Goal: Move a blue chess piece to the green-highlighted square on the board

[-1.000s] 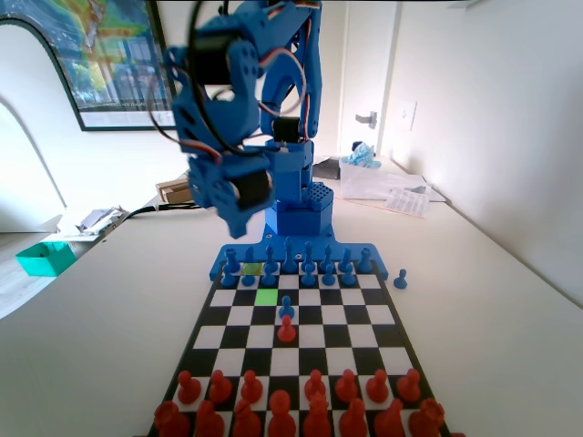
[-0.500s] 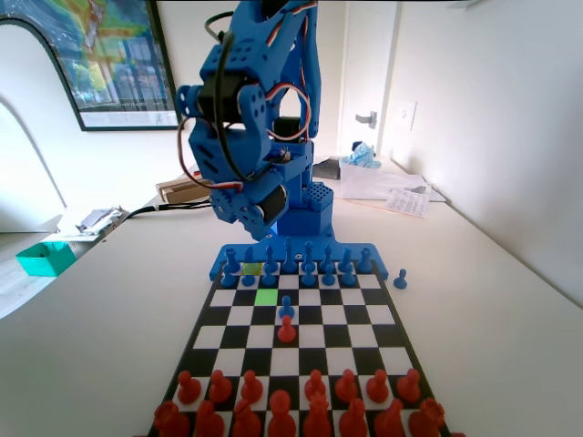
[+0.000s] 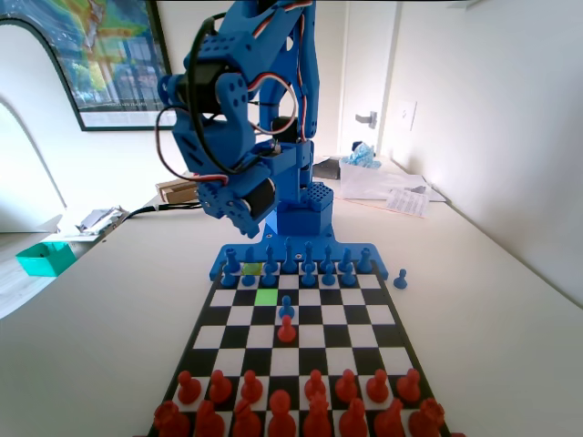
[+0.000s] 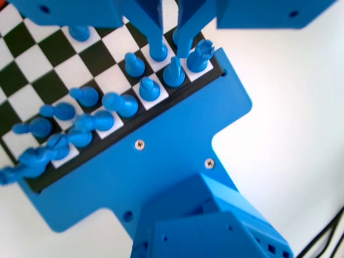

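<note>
The board [image 3: 205, 339] lies lengthwise in the fixed view. Its bright green square [image 3: 266, 297] is bare, just in front of the two rows of blue chess pieces [image 3: 308, 269] at the far end. One blue pawn [image 3: 286, 308] stands further forward, facing a red pawn [image 3: 286, 330]. My gripper [image 3: 239, 211] hangs low over the far left of the board, touching nothing. In the wrist view my gripper [image 4: 171, 51] has its jaws a narrow gap apart with nothing between them. They hover over the corner blue pieces [image 4: 173, 72], with a blue pawn [image 4: 149, 88] nearby.
A duller yellow-green square [image 3: 252, 269] sits among the blue pieces, just beyond the green one. Red pieces [image 3: 280, 402] fill the near rows. A lone blue piece [image 3: 400, 279] stands on the table right of the board. The arm's blue base [image 4: 177, 161] joins the board's far end.
The arm's wrist and gripper have swung a little downward over the board's far end. No piece has moved.
</note>
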